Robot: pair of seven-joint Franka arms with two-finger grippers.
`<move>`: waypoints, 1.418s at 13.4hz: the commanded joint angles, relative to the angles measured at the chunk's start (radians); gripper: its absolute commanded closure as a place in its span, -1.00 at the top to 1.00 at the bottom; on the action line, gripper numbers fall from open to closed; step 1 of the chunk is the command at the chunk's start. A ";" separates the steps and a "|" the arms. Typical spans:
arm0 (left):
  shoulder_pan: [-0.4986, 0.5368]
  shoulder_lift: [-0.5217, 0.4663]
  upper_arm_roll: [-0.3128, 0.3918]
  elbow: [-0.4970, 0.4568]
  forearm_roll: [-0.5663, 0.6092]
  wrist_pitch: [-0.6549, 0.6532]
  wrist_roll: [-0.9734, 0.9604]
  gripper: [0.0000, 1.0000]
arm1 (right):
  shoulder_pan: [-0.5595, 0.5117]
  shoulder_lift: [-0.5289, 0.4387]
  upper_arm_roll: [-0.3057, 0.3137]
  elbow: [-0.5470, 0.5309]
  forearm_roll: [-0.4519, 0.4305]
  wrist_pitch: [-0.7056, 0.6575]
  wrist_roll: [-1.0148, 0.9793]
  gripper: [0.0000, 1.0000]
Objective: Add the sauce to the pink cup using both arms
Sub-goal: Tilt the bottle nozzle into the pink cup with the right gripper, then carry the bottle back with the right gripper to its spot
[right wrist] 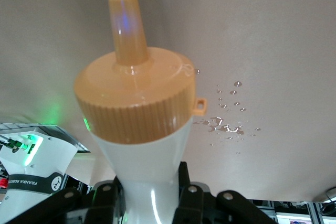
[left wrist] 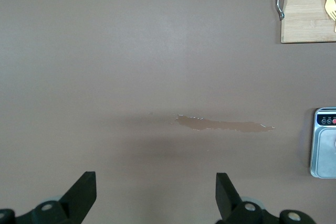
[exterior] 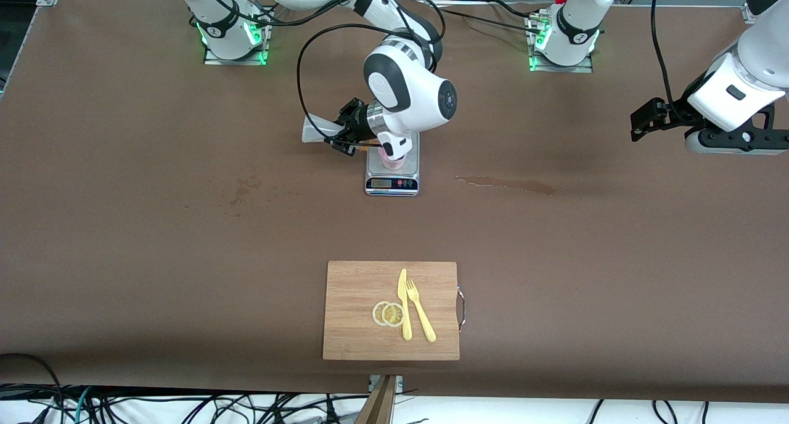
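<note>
Front view shows the right gripper [exterior: 352, 128] squeezing the sauce bottle [exterior: 320, 130] tipped over the pink cup [exterior: 392, 161], so sauce could miss and spill, while the left gripper [exterior: 644, 121] waits open

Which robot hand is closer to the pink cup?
The right hand. It is right over the pink cup on the scale, squeezing the sauce bottle. The left hand waits open, up by the left arm's end of the table.
</note>
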 commanded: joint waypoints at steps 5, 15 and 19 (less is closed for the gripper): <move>0.010 0.003 0.002 0.029 -0.012 -0.045 0.021 1.00 | -0.015 0.009 -0.009 0.049 0.032 -0.026 0.003 -0.94; 0.010 0.003 0.001 0.029 -0.011 -0.049 0.011 1.00 | -0.199 -0.255 -0.084 -0.094 0.484 0.174 -0.055 -0.94; 0.008 0.006 -0.004 0.028 -0.012 -0.071 0.005 1.00 | -0.278 -0.352 -0.165 -0.161 0.663 0.238 -0.189 -0.93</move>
